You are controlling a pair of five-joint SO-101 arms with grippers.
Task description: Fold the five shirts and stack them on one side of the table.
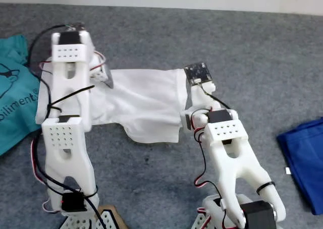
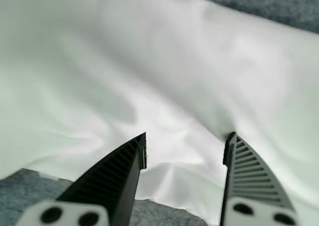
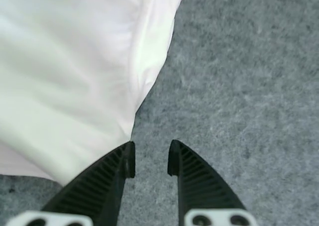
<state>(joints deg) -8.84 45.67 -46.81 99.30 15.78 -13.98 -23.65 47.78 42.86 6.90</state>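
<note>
A white shirt (image 1: 144,100) lies spread and partly folded on the grey carpeted table. My left gripper (image 2: 186,139) hangs open just above the shirt's left part, with white cloth (image 2: 149,76) under both fingers and nothing between them. In the high view it sits well in from the shirt's left end (image 1: 103,77). My right gripper (image 3: 151,146) is open by a narrow gap at the shirt's right edge (image 3: 144,81), low over the bare carpet. One finger (image 3: 119,169) lies right beside the hem, and nothing is held.
A teal shirt (image 1: 12,93) lies at the table's left edge. A blue shirt (image 1: 305,156) lies at the right edge. Bare grey carpet (image 1: 262,62) stretches behind and to the right of the white shirt. The right arm (image 1: 227,138) stands in front of the shirt's right end.
</note>
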